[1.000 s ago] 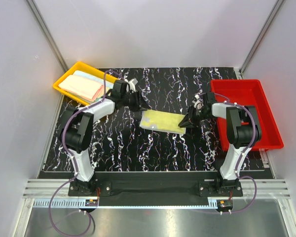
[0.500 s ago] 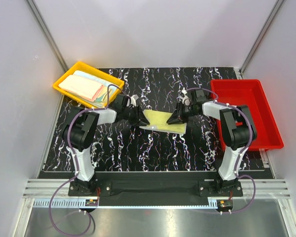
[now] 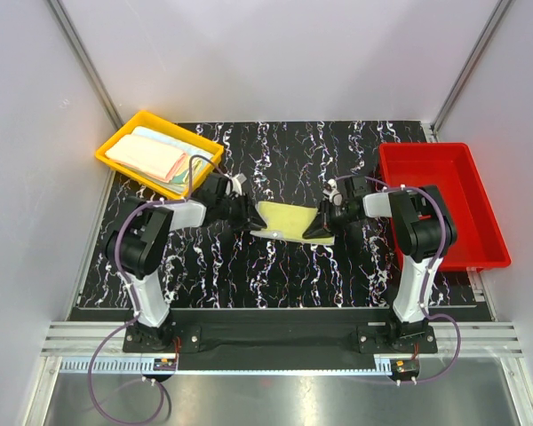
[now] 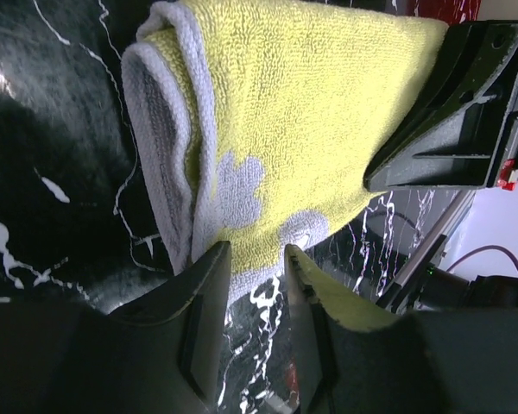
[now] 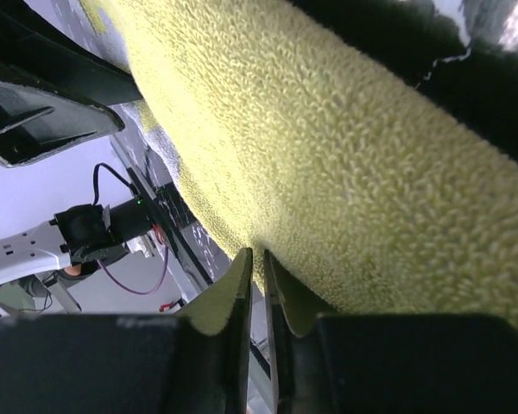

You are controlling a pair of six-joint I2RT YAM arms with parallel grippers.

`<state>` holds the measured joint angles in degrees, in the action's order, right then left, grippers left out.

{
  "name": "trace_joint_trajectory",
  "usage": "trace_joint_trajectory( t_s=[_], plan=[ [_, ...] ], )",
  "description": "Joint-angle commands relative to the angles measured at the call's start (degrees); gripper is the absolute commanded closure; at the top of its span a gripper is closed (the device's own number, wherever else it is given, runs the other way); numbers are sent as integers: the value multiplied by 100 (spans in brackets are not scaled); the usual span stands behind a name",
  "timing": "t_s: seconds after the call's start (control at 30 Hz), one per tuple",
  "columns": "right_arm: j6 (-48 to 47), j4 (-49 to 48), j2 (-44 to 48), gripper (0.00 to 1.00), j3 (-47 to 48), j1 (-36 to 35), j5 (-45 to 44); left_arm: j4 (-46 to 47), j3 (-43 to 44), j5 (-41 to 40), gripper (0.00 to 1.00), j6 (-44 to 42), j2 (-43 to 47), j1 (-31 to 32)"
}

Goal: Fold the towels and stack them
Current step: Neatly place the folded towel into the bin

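**ITEM: ONE YELLOW TOWEL, BETWEEN TWO GRIPPERS AT MID-TABLE**

**Location.** The yellow towel (image 3: 289, 217) is sitting at the middle of the black marbled table (image 3: 275, 275), spanning the gap between the two arms. Whether it is resting on the surface or hanging just clear of it cannot be told from above.

**Condition.** In the left wrist view the yellow towel (image 4: 311, 129) is showing a doubled-over fold along one side, a pale grey hem, and grey flower-shaped patches on the terry. In the right wrist view the yellow towel (image 5: 328, 172) is filling most of the picture as plain looped pile.

**Left gripper** (image 3: 253, 222). It is meeting the towel's left end. Seen from its own wrist, the left gripper (image 4: 257, 254) is at the grey hem, not yet closed on it, with its fingers part open.

**Right gripper** (image 3: 315, 229). It is meeting the towel's right end. From its own wrist, the right gripper (image 5: 257, 257) is pinching the towel's edge at its tips, with the fingers drawn nearly together and only a thin slit showing.

**Other holdings.** The stacked towels (image 3: 151, 155), peach-pink over pale blue, are lying folded in the yellow tray (image 3: 179, 128) at the far left. The red tray (image 3: 444, 213) is standing at the right edge, beside the right arm.
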<state>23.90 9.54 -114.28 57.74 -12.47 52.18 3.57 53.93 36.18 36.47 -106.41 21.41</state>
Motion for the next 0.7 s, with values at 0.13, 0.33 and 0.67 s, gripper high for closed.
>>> trace_joint_trajectory(
  t_s=[0.13, 0.33, 0.67],
  plan=[
    [-377, 355, 511, 78, 159, 60, -182, -1100, 600, -216, 54, -631, 753, -198],
    [-386, 548, 722, 77, 124, 60, -410, -1755, 1005, -665, 52, -1019, 324, -295],
    [-536, 1182, 1750, 73, 326, 60, -868, -1017, 742, -349, 50, -694, -213, -269]
  ],
)
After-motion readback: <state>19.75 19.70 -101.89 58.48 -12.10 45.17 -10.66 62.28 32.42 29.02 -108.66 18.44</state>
